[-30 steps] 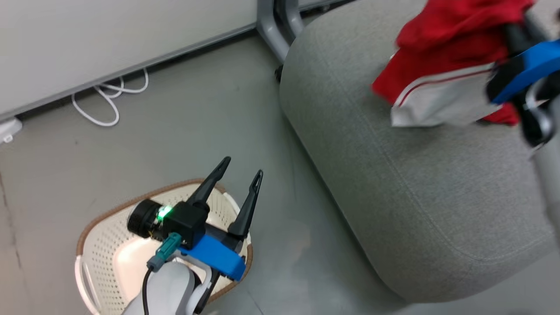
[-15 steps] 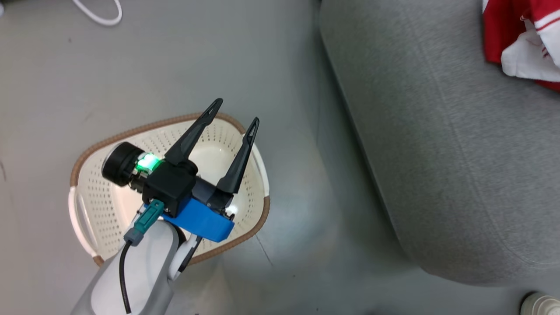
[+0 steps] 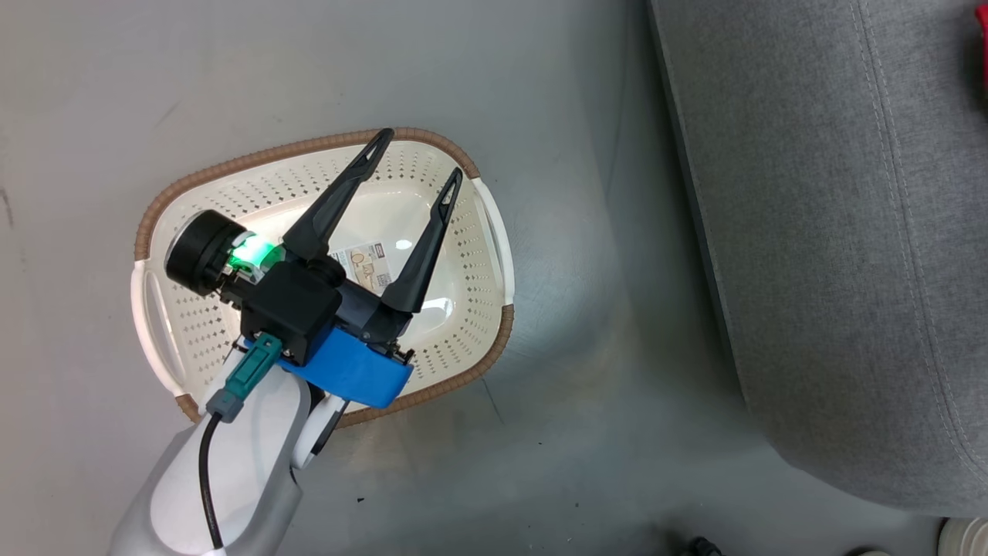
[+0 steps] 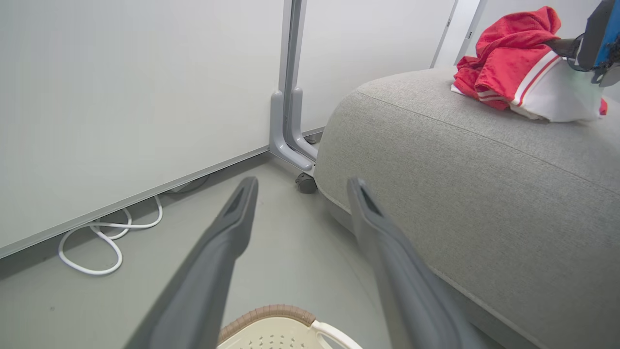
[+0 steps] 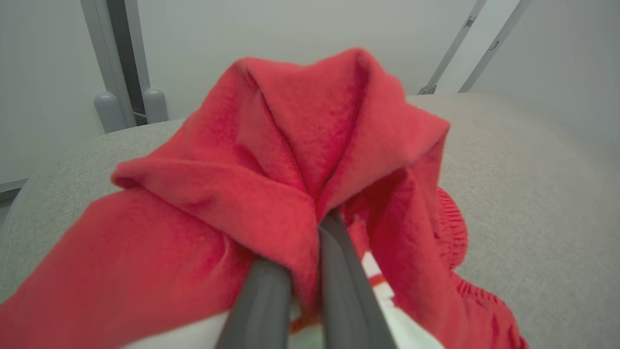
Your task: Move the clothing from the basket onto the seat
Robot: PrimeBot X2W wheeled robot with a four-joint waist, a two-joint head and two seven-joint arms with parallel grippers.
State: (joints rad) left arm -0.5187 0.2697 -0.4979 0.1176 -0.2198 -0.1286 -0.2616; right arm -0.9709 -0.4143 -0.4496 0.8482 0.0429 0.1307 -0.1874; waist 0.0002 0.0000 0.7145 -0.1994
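Observation:
The cream basket stands on the grey floor, its brown rim also in the left wrist view. Its floor is bare apart from a small label. My left gripper hangs open over the basket, nothing between its fingers. The grey seat lies to the right. On the seat rests the red and white clothing, with my right gripper at it. In the right wrist view, that gripper is shut on a fold of the clothing above the seat.
A white partition with a grey post and a caster stands behind the seat. A white cable loops on the floor by the wall. A pale rounded object sits at the lower right corner.
The head camera has tilted down: the basket now sits mid-view and the clothing has slid off the top right. The left gripper stays open over the basket.

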